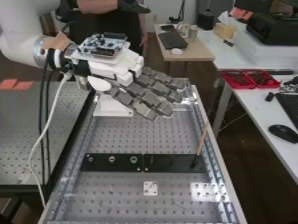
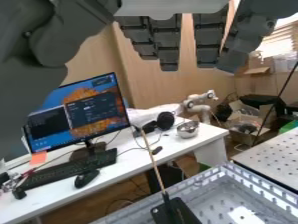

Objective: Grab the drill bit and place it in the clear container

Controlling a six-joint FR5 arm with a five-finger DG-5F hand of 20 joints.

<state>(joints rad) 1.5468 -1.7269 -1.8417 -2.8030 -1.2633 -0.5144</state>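
And here the robot hand is masking part of the desk and a portion of the white block beneath it! Nearer the high camera than the hand, the metal pieces in the black holder are too small to identify, and in the wrist view the frame's edge clips that holder.

white desk: lit monitor, black keyboard | black mouse: beside keyboard | red trays: on desk
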